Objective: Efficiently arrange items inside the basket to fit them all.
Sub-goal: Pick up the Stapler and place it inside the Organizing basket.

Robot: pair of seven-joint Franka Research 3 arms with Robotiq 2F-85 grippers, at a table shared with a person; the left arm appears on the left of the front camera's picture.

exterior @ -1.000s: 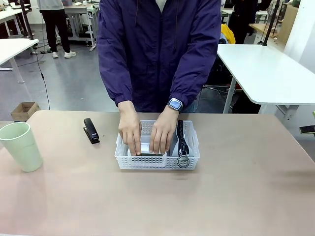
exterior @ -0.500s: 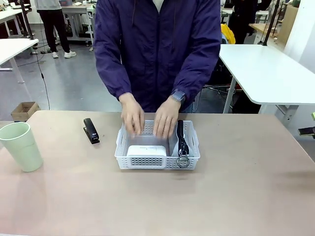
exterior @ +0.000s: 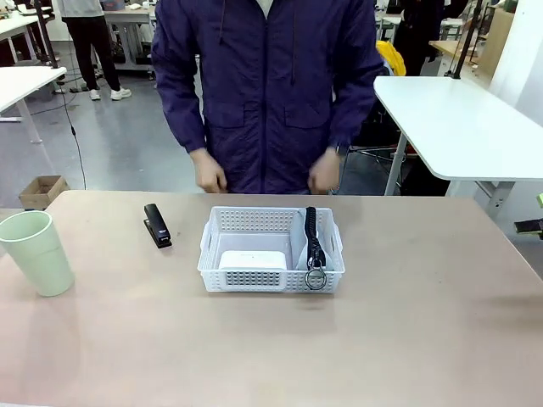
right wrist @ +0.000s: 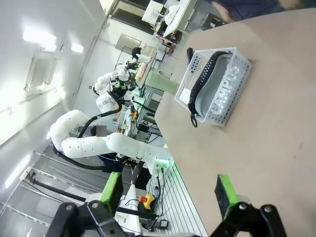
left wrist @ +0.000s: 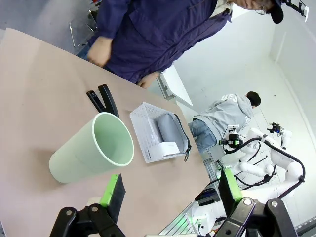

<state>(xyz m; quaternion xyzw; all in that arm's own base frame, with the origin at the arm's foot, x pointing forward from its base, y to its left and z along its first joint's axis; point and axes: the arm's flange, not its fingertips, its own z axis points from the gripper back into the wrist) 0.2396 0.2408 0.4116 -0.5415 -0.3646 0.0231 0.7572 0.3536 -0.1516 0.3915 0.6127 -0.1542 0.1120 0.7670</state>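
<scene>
The white basket [exterior: 263, 278] stands mid-table. Inside it, the white clock [exterior: 252, 259] lies at the front left, and the grey pouch [exterior: 312, 242] stands on edge along the right wall, its ring hanging over the front rim. Left of the basket, the black stapler [exterior: 157, 225] lies on the table. The pale green cup [exterior: 36, 252] stands at the far left. My left gripper [left wrist: 170, 190] is open above the table just short of the cup [left wrist: 94, 150]. Well back from the basket [right wrist: 212, 51], my right gripper [right wrist: 169, 192] is open with nothing in it.
A person in a purple jacket stands at the far edge, with both hands [exterior: 208, 174] held back at the body, off the table. The tabletop [exterior: 424, 322] is bare to the right of the basket and along the near side. White tables stand behind.
The person's hands let go of the clock, rose out of the basket and drew back to the body. The clock stays in the basket. Neither gripper's jaws moved.
</scene>
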